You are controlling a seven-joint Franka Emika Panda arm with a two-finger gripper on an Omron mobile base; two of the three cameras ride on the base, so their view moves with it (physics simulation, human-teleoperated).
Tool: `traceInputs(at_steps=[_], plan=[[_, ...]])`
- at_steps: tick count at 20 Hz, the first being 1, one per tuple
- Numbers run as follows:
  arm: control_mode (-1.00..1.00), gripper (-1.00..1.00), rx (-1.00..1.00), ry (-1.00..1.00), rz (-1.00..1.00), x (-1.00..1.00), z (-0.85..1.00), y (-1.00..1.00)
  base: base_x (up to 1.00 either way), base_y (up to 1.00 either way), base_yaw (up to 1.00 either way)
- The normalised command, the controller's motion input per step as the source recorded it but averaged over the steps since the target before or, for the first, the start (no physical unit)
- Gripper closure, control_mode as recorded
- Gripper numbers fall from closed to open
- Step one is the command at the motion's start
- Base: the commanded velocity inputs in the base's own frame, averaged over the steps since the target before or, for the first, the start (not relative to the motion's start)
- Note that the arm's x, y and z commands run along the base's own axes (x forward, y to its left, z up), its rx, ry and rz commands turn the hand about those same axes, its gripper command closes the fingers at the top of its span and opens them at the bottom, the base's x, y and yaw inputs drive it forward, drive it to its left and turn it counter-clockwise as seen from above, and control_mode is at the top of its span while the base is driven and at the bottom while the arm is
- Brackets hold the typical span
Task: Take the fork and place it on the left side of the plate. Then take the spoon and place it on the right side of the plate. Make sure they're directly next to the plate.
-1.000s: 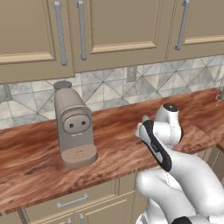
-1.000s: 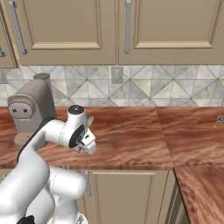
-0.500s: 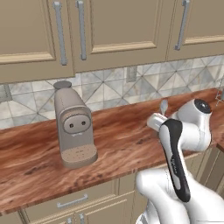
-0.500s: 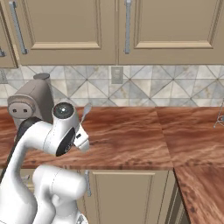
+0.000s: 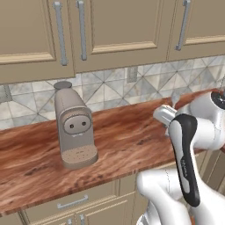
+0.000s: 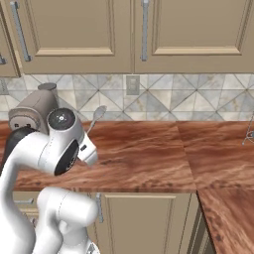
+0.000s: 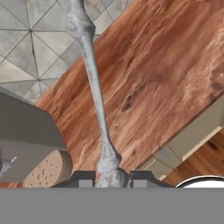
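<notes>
left base: arm above desk (image 5: 123, 132), coffee maker (image 5: 74, 127) standing at left, spoon not clear here | right base: spoon (image 6: 95, 118) lifted above desk, bowl uppermost, beside arm | hand: end effector (image 7: 112, 178) nearly closed, clamping spoon (image 7: 94, 87) by handle end; fingertips (image 7: 83, 179) flank it; desk below

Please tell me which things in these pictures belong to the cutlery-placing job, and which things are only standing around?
Belonging to the job:
- spoon, its handle end between the fingertips of the end effector, raised above the counter

Only standing around:
- coffee machine on the counter
- wall outlet
- upper cabinets
</notes>
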Motion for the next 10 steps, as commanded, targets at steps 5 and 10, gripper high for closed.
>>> traceInputs(at_steps=[5,10], plan=[[-1.0,1.0,-0.02,0.09,0.0,0.0,0.01,0.1,0.0,0.0,0.0],[-1.0,1.0,0.0,0.0,0.0,0.0,0.0,0.0,0.0,0.0,0.0]])
